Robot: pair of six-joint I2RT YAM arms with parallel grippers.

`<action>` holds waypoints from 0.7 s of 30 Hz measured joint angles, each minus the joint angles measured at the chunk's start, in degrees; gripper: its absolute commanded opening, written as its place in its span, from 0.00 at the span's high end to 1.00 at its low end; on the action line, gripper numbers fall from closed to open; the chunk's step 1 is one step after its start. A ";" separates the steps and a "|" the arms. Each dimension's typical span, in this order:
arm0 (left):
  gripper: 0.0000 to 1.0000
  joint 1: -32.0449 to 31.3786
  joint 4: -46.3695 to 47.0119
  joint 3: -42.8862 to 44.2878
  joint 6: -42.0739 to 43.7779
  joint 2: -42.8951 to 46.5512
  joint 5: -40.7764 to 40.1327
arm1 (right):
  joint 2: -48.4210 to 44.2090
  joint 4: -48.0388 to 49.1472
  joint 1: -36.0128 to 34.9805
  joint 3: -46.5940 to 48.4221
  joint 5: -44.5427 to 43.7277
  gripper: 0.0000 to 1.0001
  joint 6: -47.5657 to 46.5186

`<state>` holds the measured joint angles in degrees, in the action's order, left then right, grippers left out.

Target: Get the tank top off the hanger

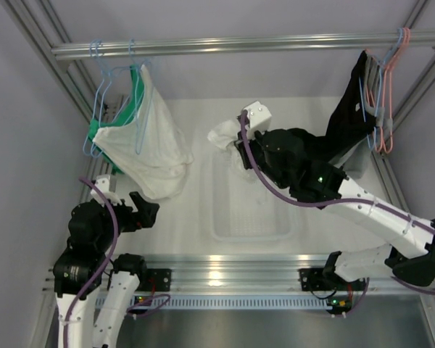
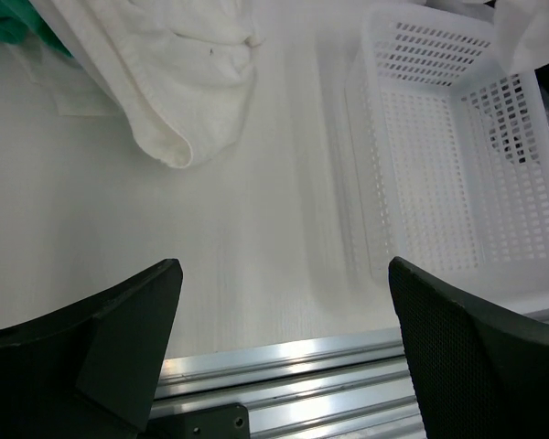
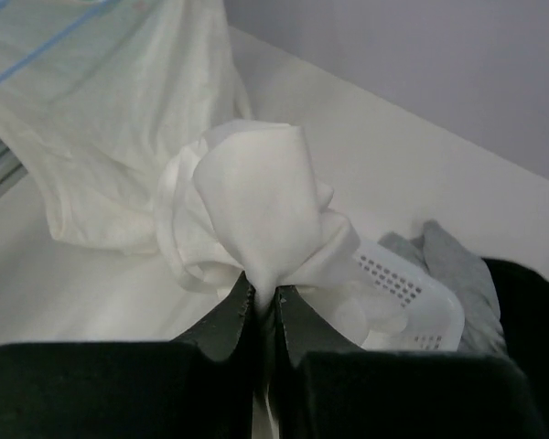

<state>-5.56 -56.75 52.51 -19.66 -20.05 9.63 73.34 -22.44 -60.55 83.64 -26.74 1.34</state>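
The right pincer (image 3: pixel 263 297) is clamped on the small, bright white, thin cloth tank top (image 3: pixel 256 201). Its two black fingers are pressed together, with a pinch of fabric between them. The rest of the garment balloons above the tips in a crumpled bundle. In the overhead view this pincer (image 1: pixel 238 145) holds the tank top (image 1: pixel 221 134) just right of the frame's centre, above the far left corner of the white mesh plastic basket (image 1: pixel 250 235).

No wire shows inside the bundle in any view, so the tank top looks free of the thin light-blue wire hanger (image 1: pixel 100 90). That hanger hangs by its hook from the aluminium rail (image 1: pixel 275 43) at the upper left of the overhead frame, well apart from the cloth. By that reading the removal itself is done. What seems left is to put the garment down, most likely into the basket, and let go.

A larger cream-white garment (image 1: pixel 156 152) droops from another blue hanger near the first, with a green garment (image 1: pixel 134 98) behind it. A black garment (image 1: pixel 348 109) hangs at the upper right beside a pink wire hanger (image 1: pixel 393 87).

The left pincer (image 1: pixel 146 210) sits at the lower left of the overhead frame. Its own camera shows its fingers (image 2: pixel 146 311) spread wide apart over the bare tabletop (image 2: pixel 256 229), holding nothing.
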 measured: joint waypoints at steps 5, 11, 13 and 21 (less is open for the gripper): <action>0.01 0.00 1.77 -0.26 -2.73 -1.22 -1.31 | -2.91 -1.27 3.91 -10.43 2.14 1.00 4.39; 0.01 0.00 3.06 -0.28 -4.04 -2.69 -2.75 | -2.36 -1.68 10.88 -21.86 6.01 0.99 6.84; 0.01 0.00 3.17 -0.28 -4.22 -2.75 -3.04 | -1.79 -1.68 11.63 -22.51 6.84 0.83 7.15; 0.01 0.00 3.74 -0.28 -4.46 -5.81 -3.54 | 0.20 -0.35 12.41 -22.64 7.82 0.01 7.80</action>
<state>-5.56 -53.01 52.23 -24.12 -25.87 6.09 73.54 -22.79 -48.14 60.99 -18.92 9.15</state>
